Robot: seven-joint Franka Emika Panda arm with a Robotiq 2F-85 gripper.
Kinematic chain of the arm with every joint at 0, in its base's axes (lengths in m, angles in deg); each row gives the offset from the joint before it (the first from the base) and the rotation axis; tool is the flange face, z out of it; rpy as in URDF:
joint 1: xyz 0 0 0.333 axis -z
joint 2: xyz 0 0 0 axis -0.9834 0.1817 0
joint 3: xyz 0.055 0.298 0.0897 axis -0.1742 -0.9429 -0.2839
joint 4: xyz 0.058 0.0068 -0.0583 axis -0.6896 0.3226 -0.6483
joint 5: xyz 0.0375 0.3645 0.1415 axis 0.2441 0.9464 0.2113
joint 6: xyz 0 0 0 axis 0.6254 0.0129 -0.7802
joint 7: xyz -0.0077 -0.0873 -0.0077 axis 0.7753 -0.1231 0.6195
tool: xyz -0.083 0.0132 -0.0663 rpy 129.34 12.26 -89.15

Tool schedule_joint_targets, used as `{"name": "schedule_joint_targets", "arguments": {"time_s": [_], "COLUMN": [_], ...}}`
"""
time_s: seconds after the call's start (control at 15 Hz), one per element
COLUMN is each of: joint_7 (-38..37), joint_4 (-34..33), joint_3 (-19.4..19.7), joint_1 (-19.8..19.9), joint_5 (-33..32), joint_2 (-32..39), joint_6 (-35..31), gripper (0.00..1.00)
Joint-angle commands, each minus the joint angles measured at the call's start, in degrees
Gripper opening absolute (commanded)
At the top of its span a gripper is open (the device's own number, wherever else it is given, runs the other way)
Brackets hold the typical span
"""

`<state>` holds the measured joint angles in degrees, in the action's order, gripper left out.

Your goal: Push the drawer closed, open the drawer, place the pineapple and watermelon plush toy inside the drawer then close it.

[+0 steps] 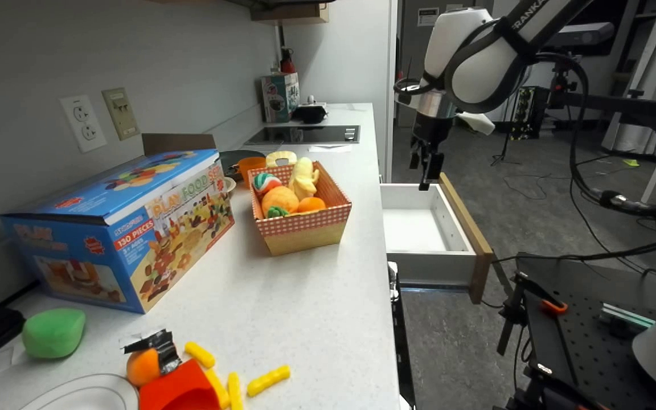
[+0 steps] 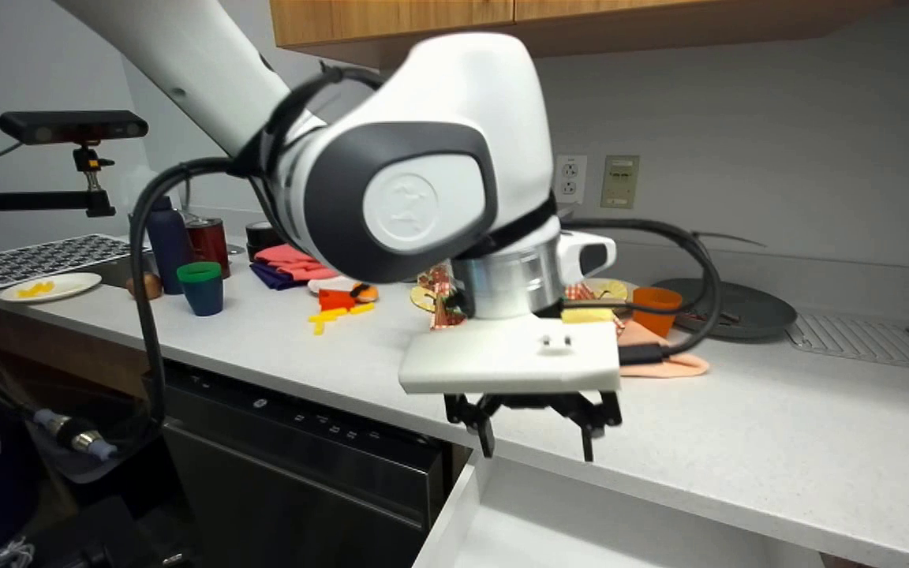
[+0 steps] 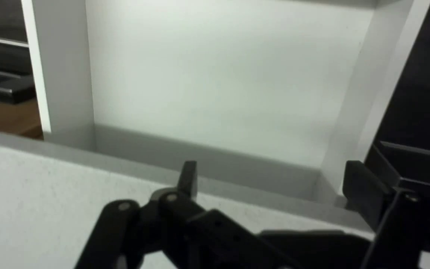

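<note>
Plainly pulled out: a smooth white drawer [image 1: 416, 225]

Black and jointed, my jaws stand wide apart near it. It juts from under the speckled bench [image 1: 316, 307], fronted by a flat tan wooden panel [image 1: 467, 221]. On the bench, a gingham-trimmed basket [image 1: 305, 234] cradles rounded toys [image 1: 280, 199], one banded green, white and red.
</note>
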<state>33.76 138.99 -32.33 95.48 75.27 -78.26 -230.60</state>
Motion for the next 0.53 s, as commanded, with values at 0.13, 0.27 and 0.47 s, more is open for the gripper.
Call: {"name": "schedule_joint_targets", "arguments": {"time_s": [0.13,0.27,0.47], "joint_7": [0.99,1.36,1.44], "joint_4": [2.57,3.00,3.15], "joint_3": [1.19,1.34,1.34], "joint_1": [-3.41,-3.39,-3.39], "joint_5": [0.17,0.16,0.17], "joint_2": [-4.94,-5.30,-5.23], "joint_6": [0.19,0.19,0.19], "gripper": [1.00,1.00,1.00]}}
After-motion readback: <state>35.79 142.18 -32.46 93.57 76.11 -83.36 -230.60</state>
